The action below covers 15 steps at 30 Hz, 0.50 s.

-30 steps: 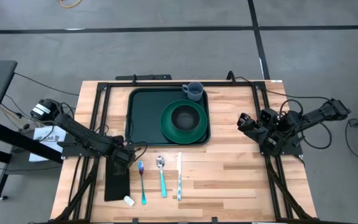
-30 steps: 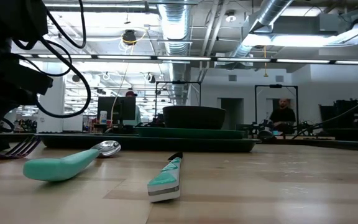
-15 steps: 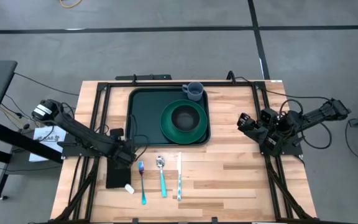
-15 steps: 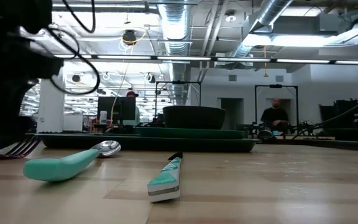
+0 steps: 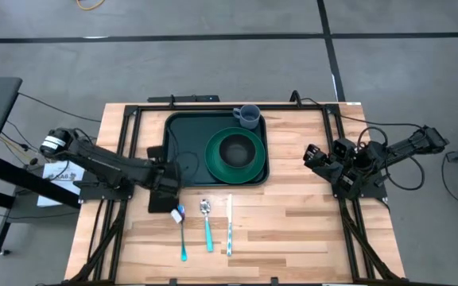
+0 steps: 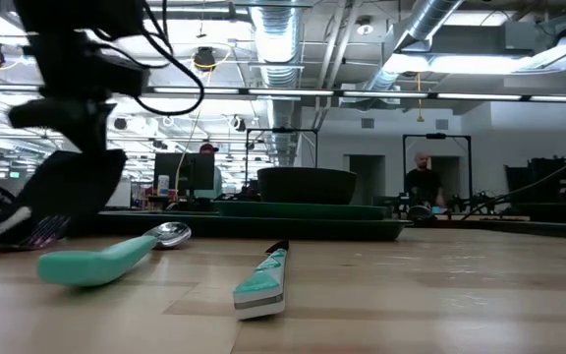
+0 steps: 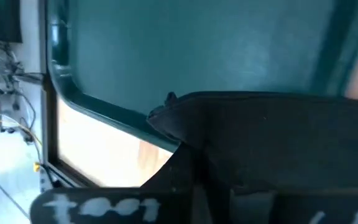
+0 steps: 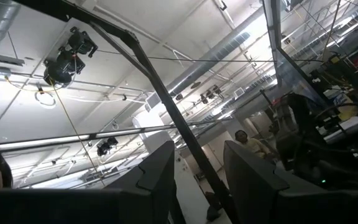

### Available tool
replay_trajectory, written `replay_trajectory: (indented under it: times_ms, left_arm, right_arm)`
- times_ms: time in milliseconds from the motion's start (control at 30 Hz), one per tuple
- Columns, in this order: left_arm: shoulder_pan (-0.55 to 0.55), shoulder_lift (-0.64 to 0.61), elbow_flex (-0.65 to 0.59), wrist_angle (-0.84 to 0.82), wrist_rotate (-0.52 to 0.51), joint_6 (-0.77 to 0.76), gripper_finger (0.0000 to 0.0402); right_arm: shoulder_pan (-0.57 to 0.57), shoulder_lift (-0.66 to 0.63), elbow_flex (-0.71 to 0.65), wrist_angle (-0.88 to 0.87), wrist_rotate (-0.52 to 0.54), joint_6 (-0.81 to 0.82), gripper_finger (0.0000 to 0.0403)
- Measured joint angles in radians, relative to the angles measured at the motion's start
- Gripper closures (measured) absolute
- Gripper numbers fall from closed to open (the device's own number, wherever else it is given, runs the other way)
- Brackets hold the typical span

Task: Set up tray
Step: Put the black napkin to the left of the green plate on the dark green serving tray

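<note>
The dark green tray (image 5: 183, 151) lies at the table's far middle. It carries a round green plate with a dark bowl (image 5: 234, 152) and a grey cup (image 5: 247, 116). My left gripper (image 5: 164, 173) hovers at the tray's near-left corner, shut on a black napkin (image 5: 164, 199). In the low view the napkin (image 6: 72, 192) hangs slanting below the gripper. The tray's rim (image 7: 98, 102) shows beyond the napkin (image 7: 272, 137) in the left wrist view. My right gripper (image 5: 315, 156) waits open by the table's right edge, with its fingers (image 8: 160, 177) pointing at the ceiling. My left gripper holds the black napkin by its upper end (image 5: 163, 184), coming from above. The gripper itself hides the place of contact. The napkin hangs below it, slanting, and its white-tagged lower end (image 5: 177, 213) reaches down to the fork's tines; I cannot tell whether it touches them.
A teal-handled fork (image 5: 182, 237), spoon (image 5: 207, 226) and knife (image 5: 229, 229) lie side by side on the wood near of the tray. The black frame rails (image 5: 126, 119) run along the table's sides. People stand in the room behind (image 6: 423, 182).
My left gripper has risen and moved toward the far edge, up to the tray's near-left corner, staying shut on the napkin. The napkin, which lay flat left of the fork, has been lifted off the table; its tagged end has been drawn to the fork's tines.
</note>
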<state>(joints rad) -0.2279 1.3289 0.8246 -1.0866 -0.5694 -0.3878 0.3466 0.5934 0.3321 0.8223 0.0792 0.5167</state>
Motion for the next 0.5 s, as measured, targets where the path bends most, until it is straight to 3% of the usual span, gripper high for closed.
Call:
replay_trajectory:
  times_ms: [500]
  left_arm:
    - [0.284, 0.0, 0.0, 0.338, -0.04, 0.459, 0.0401]
  right_arm:
    - [0.0, 0.0, 0.0, 0.0, 0.005, 0.0, 0.0272]
